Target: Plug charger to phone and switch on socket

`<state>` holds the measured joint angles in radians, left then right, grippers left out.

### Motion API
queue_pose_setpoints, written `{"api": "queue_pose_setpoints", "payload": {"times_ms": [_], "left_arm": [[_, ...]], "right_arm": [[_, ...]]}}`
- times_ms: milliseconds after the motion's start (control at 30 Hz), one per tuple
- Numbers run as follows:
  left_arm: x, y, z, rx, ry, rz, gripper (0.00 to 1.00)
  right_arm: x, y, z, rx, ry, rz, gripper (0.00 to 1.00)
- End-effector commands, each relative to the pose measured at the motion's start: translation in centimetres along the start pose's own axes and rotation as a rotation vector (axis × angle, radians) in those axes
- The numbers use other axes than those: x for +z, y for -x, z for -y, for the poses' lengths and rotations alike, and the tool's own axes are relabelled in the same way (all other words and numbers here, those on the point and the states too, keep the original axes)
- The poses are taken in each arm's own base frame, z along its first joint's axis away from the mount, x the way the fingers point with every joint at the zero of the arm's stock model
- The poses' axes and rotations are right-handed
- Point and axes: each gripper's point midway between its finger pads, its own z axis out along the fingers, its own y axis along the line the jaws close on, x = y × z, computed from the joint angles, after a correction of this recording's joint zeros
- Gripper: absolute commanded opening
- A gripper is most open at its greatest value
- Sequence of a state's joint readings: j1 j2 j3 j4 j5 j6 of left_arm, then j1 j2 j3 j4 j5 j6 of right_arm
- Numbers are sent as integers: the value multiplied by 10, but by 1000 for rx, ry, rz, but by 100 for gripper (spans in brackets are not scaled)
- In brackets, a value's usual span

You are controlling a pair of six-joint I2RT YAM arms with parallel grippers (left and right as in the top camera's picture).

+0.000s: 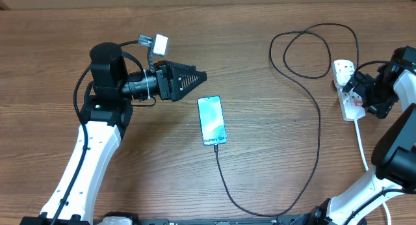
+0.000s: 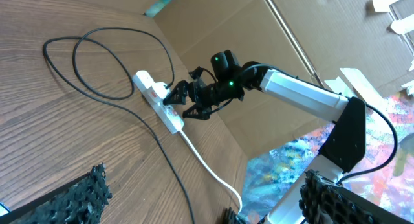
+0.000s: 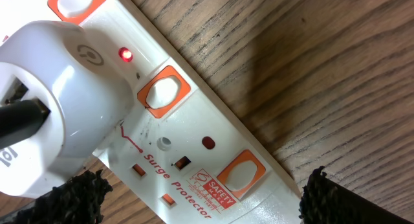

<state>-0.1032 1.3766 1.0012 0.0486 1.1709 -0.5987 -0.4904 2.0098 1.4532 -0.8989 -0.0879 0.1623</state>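
Note:
The phone lies flat mid-table with its teal screen up. The black charger cable runs from the phone's near end, loops right and up to a white plug in the white socket strip. A red light glows beside the plug in the right wrist view. My right gripper is open, its fingers straddling the strip just above it. My left gripper is open and empty, up and left of the phone. The left wrist view shows the strip and cable from afar.
The strip's thick white cord runs toward the table's near right edge. A small white tag or connector hangs off the left arm. Brown cardboard walls stand behind the table in the left wrist view.

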Motion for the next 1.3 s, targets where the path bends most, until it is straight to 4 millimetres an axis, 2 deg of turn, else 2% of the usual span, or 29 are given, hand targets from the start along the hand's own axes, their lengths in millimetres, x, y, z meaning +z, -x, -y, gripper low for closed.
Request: {"api": "queue_pose_setpoints", "payload": {"times_ms": [0, 1267], "left_arm": [[-2, 7, 15, 59, -22, 7, 99], [-2, 6, 12, 51, -17, 4, 100]], "right_arm": [[-3, 14, -7, -2, 18, 40, 100], [-3, 13, -7, -2, 18, 40, 100]]}}
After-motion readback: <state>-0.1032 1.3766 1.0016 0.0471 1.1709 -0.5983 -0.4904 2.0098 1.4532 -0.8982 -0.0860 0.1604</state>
